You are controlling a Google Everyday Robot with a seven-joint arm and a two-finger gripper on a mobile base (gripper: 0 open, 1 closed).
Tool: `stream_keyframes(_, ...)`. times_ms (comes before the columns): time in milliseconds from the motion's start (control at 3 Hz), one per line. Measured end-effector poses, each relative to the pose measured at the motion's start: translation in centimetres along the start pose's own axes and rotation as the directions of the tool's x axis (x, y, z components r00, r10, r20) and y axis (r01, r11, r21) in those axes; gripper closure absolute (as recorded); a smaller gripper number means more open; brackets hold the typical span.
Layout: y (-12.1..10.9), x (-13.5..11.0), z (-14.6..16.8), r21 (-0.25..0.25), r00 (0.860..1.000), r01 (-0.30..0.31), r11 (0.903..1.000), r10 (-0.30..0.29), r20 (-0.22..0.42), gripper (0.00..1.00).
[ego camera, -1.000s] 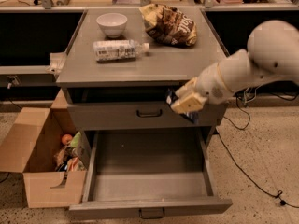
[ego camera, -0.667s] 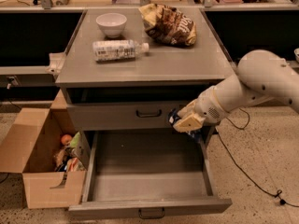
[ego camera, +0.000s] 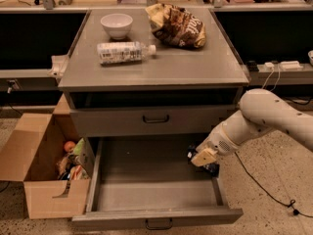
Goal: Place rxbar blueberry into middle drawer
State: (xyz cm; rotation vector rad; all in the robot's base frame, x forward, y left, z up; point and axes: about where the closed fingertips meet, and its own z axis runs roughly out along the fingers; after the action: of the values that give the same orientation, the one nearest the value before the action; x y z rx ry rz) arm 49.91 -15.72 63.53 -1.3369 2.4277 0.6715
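The gripper (ego camera: 204, 159) hung over the open middle drawer's (ego camera: 156, 214) right side, the rxbar blueberry (ego camera: 211, 169) seemingly at its tip. I couldn't tell its grip, and the bar was not yet set down.

Single view: we look down from high, near, facing the cabinet (ego camera: 195, 67) front; gripper (ego camera: 203, 159) at right of middle drawer (ego camera: 156, 215).

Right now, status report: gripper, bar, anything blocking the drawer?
Gripper low over right side of open middle drawer, shut on rxbar blueberry. Bar not yet released. Nothing seen blocking the drop.
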Motion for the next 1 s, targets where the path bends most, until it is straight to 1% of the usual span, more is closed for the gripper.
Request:
stream_keyframes(333,0.0,0.0,0.0,0.0,1.0,0.0,1.0,0.0,0.0,1.0)
stream_keyframes(667,0.1,0.6,1.2,-0.007,0.999,-0.026,0.9996,0.026,-0.021,1.0)
stream_keyframes(1000,-0.1,2.5,5.6,-0.031,0.995,-0.089,0.9955,0.088,-0.038,1.0)
